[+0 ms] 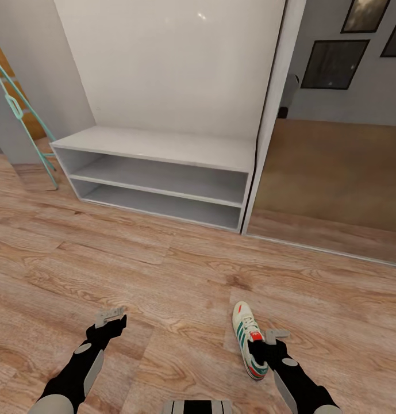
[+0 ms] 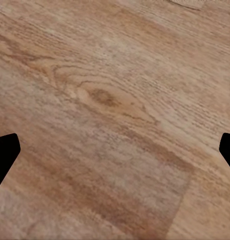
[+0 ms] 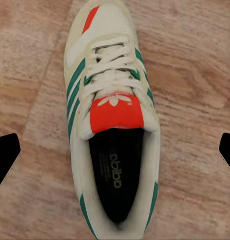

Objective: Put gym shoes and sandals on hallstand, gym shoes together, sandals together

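You are at the start, I judge: nothing sits on the rack (image 1: 157, 146) yet, and its top and both low shelves are bare. One shoe (image 1: 248, 339) lies on the floor (image 1: 163, 276) just under your right tool (image 1: 270, 340), toe toward the rack. In the right wrist view that tool's fingers stand wide, straddling the shoe (image 3: 112, 125) and holding nothing. Your left tool (image 1: 110, 318) hangs spread over bare planks, empty.
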Robot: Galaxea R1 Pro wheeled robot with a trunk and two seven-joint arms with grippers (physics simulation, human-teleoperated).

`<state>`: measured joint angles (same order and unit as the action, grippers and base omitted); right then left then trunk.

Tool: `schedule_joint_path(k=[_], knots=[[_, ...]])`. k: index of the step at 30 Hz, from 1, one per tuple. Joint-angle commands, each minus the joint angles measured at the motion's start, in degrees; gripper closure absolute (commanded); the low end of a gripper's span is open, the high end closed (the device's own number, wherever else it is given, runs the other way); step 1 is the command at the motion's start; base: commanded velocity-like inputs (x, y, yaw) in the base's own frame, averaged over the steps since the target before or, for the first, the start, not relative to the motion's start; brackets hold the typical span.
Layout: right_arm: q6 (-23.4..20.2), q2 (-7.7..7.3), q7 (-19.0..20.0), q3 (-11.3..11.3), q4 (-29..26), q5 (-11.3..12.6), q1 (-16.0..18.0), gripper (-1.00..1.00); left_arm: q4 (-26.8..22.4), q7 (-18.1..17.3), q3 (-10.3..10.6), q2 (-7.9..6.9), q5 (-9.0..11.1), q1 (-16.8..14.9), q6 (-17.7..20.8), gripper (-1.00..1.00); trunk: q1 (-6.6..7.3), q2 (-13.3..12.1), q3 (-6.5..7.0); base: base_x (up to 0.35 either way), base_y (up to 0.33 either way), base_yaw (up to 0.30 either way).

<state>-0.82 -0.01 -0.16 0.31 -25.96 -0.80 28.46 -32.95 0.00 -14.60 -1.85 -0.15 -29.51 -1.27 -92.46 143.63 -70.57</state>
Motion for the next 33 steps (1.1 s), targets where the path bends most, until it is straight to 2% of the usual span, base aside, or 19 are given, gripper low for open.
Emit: schedule_joint_path(k=[1,7,9,12,15,18,28,33], knots=[[-0.1,0.00,0.0,0.0,-0.3,-0.1,0.0,-1.00,0.0,0.0,-0.1,0.01,0.0,0.0,-0.1,-1.00,0.01,0.0,-0.04,0.000,0.000,0.000],[0.1,0.01,0.0,0.0,-7.2,-0.1,0.0,-1.00,0.0,0.0,-0.1,-0.05,0.0,0.0,-0.1,-1.00,0.01,0.0,-0.04,0.000,0.000,0.000],[0.5,0.01,0.0,0.0,-8.0,-0.1,0.1,-1.00,0.0,0.0,-0.1,-0.05,0.0,0.0,-0.1,-1.00,0.01,0.0,-0.04,0.000,0.000,0.000],[6.4,0.01,0.0,-0.1,-8.8,-0.1,0.1,-1.00,0.0,0.0,-0.1,-0.07,0.0,0.0,-0.1,-1.00,0.01,0.0,-0.04,0.000,0.000,0.000],[14.9,0.01,0.0,-0.1,-8.7,-0.1,0.2,-1.00,0.0,0.0,-0.1,-0.08,0.0,0.0,-0.1,-1.00,0.01,0.0,-0.04,0.000,0.000,0.000],[19.3,0.01,0.0,-0.1,-8.5,0.0,0.2,-1.00,0.0,0.0,-0.1,-0.05,0.0,0.0,-0.1,-1.00,0.01,0.0,-0.04,0.000,0.000,0.000],[21.7,0.01,0.0,-0.1,-6.4,0.2,0.2,-1.00,0.1,0.0,-0.1,-0.06,0.0,0.0,-0.1,-1.00,0.01,0.0,-0.04,0.000,0.000,0.000],[21.9,0.01,0.0,-0.1,-1.0,0.2,0.2,-1.00,0.1,0.0,-0.1,-0.07,0.0,0.0,-0.1,-1.00,0.01,0.0,-0.04,0.000,0.000,0.000]])
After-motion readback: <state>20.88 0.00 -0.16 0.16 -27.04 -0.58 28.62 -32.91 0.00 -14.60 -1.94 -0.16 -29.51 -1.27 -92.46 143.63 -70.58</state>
